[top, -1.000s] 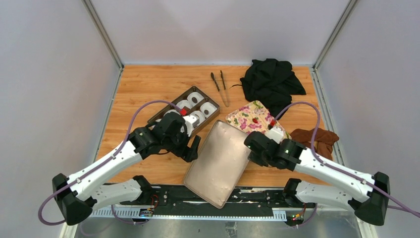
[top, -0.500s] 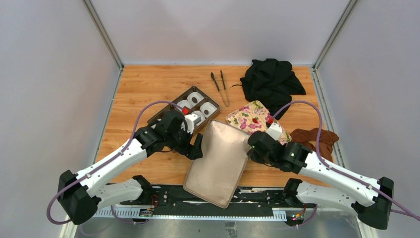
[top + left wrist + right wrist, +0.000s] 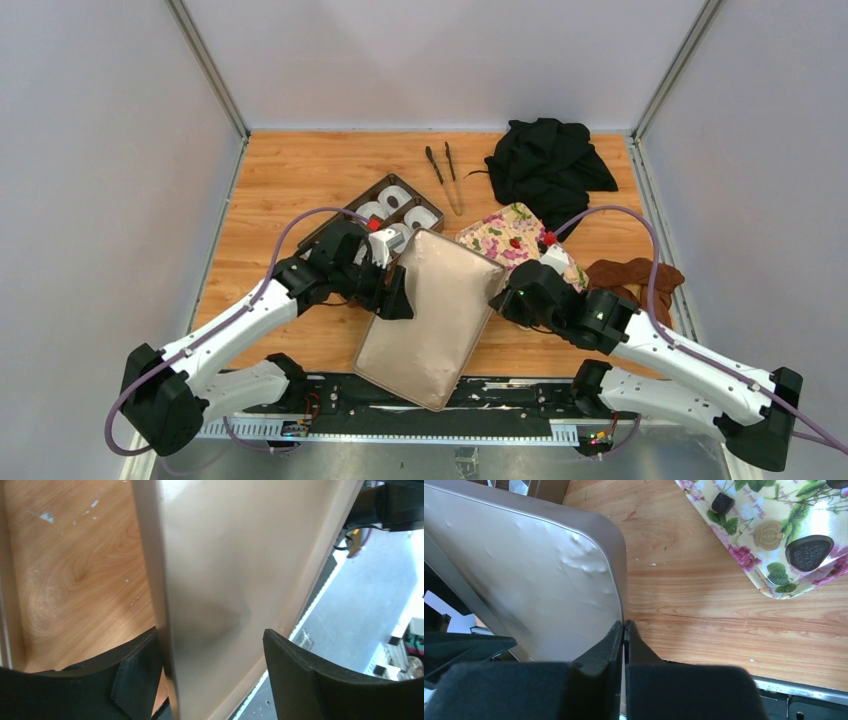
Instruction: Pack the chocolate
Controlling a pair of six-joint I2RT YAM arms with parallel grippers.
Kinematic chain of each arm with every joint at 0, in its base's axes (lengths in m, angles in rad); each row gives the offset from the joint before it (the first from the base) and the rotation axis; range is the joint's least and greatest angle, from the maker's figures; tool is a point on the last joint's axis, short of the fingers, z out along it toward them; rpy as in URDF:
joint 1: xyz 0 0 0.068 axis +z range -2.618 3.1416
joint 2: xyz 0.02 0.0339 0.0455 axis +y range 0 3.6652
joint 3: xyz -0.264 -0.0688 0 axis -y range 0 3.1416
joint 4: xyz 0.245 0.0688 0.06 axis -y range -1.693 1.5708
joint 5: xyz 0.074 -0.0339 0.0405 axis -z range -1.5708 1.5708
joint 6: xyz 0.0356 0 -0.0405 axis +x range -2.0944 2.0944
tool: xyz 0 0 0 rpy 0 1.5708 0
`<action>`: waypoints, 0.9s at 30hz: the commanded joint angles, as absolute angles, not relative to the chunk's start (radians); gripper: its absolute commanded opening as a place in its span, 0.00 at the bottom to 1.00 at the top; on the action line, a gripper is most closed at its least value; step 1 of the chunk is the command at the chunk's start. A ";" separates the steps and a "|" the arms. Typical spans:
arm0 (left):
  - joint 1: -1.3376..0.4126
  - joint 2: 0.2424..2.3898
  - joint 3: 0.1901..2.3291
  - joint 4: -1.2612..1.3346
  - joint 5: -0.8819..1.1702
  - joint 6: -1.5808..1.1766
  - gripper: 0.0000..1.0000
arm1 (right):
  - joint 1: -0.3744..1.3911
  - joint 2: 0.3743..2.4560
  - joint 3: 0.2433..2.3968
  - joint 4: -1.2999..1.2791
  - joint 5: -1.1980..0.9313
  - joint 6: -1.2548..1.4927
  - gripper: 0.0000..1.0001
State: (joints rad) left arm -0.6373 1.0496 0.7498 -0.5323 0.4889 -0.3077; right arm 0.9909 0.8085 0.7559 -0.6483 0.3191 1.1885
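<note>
Lid [image 3: 425, 310] held short of the box [image 3: 345, 210] at 11 o'clock.
Right fingers [image 3: 609, 645] pinch it, left fingers [image 3: 135, 680] unclear; lower it level.

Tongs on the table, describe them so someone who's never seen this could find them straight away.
On the wooden table, look toward the far edge, just left of the crumpled black cloth. The tongs lie flat there, beyond the brown box of white cups. They are the only thin, dark, two-pronged tool, touching nothing else.
</note>
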 commanded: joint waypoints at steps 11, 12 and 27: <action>-0.579 0.985 0.729 -0.395 0.903 -0.410 0.46 | 0.927 0.795 0.684 -0.566 0.279 1.274 0.00; -0.580 0.987 0.727 -0.395 0.901 -0.414 0.46 | 0.924 0.799 0.684 -0.560 0.276 1.274 0.00; -0.578 0.998 0.834 -0.554 0.743 -0.372 0.00 | 0.905 0.858 0.701 -0.470 0.212 1.264 0.06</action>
State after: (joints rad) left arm -0.5781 1.0000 0.7483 -0.4427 0.8284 -0.4187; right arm 0.9188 0.8600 0.6838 -0.5541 0.2371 1.2335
